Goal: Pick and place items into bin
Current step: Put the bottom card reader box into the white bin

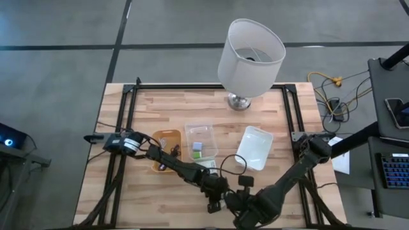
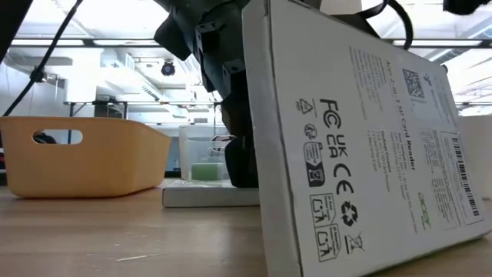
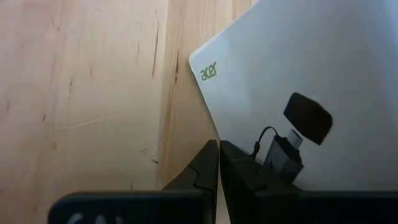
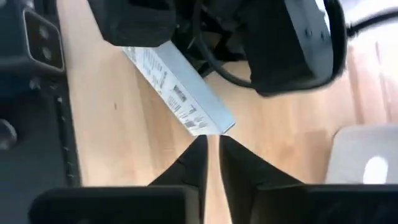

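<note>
**A:** Two grippers on one box (image 2: 369, 138)?

**B:** Yes. Both arms reach in to the near middle of the table (image 1: 128, 191). The box is white and stands tipped up on one long edge. The low view shows its label side, and the left wrist view shows the face printed with a black gadget.

**A:** What is the left gripper (image 3: 219, 149) doing?

**B:** Its fingers are pressed together with only a sliver between them. The tips sit right at the box's edge and nothing is pinched. I cannot tell whether they touch the box.

**A:** And the right gripper (image 4: 210, 142)?

**B:** Much the same, with the fingers drawn almost together and bare wood showing through the narrow gap. One corner of the box sits just beyond the tips, and the right gripper holds nothing either.

**A:** Where is the bin (image 1: 167, 132)?

**B:** It is orange and stands left of centre, farther back than the box and apart from it. Something dark lies in it, but I cannot make out what.

**A:** Anything else nearby?

**B:** A clear tub (image 1: 192, 131) stands just right of the bin with a green block (image 1: 197, 147) inside. A second card (image 2: 211, 196) lies flat on the near side of the tub. A white tray (image 1: 255, 137) lies farther right, and a lamp (image 1: 250, 51) stands at the far edge.
</note>
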You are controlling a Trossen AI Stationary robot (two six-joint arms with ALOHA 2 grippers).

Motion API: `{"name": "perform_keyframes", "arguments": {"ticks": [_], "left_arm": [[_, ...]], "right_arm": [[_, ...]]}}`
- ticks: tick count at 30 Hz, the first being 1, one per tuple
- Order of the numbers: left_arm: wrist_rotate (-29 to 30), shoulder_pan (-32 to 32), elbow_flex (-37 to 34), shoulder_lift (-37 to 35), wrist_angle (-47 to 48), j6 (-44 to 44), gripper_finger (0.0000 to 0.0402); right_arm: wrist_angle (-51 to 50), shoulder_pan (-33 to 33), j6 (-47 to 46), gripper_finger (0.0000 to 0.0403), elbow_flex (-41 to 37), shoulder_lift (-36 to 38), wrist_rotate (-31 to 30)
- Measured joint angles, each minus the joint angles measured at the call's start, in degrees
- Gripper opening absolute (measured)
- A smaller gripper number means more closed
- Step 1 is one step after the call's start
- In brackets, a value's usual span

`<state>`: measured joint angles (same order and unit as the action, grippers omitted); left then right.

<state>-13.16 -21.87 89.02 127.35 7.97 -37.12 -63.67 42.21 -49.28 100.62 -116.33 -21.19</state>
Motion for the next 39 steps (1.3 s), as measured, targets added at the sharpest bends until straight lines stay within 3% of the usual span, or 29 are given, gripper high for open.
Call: {"name": "perform_keyframes", "arguments": {"ticks": [9,15,22,39], "left_arm": [[-0.01,0.02,-0.1,-0.13,-0.02,0.02,0.0],[0.19,0.04,-0.02,-0.17,-0.32,-0.07,0.0],[0.38,0.02,-0.02,-0.2,-1.47,-0.21,0.0],[0.51,-0.04,-0.03,-0.72,-3.26,-1.73,0.0]], "right_arm": [[0.01,-1.7,16.82,0.0143,-0.46,-0.17,0.71],[0.07,-1.98,21.05,0.0185,-0.46,-0.17,1.77],[-0.67,-2.0,18.88,0.0196,-0.72,-0.17,3.62],[9.59,-2.31,18.21,0.0194,-7.03,-0.25,6.21]]}}
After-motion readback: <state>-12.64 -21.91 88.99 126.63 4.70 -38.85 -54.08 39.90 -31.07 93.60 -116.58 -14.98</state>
